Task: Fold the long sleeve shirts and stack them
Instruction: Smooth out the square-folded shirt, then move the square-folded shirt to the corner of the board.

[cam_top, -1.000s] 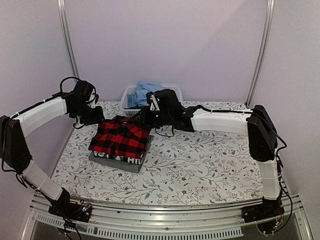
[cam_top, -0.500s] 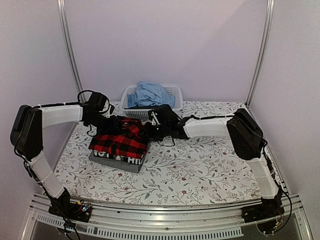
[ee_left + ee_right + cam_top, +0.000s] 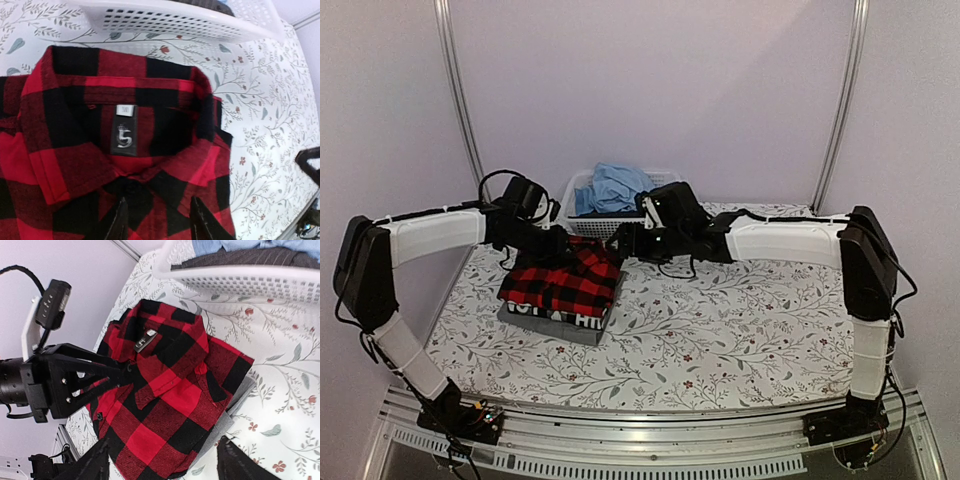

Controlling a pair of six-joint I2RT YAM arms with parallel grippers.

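Note:
The red-and-black flannel shirt (image 3: 563, 283) lies folded, collar toward the basket, on top of a folded dark grey shirt with white letters (image 3: 556, 319). Together they make a stack at the table's left. My left gripper (image 3: 159, 207) is open, its fingers above the flannel (image 3: 125, 165) just below the collar and label. It also shows in the right wrist view as the left gripper (image 3: 120, 374) at the collar. My right gripper (image 3: 163, 445) hangs open above the flannel's (image 3: 170, 390) right side. The grey shirt's edge (image 3: 235, 407) peeks out underneath.
A white plastic basket (image 3: 665, 182) holding blue cloth (image 3: 615, 186) stands at the back, just behind the stack; its wall (image 3: 175, 21) is close to the collar. The floral tablecloth (image 3: 740, 320) stretches to the right and front.
My right gripper has opened, let go of the flannel and moved right. My left gripper has moved right over the collar area. The flannel stays on the grey shirt.

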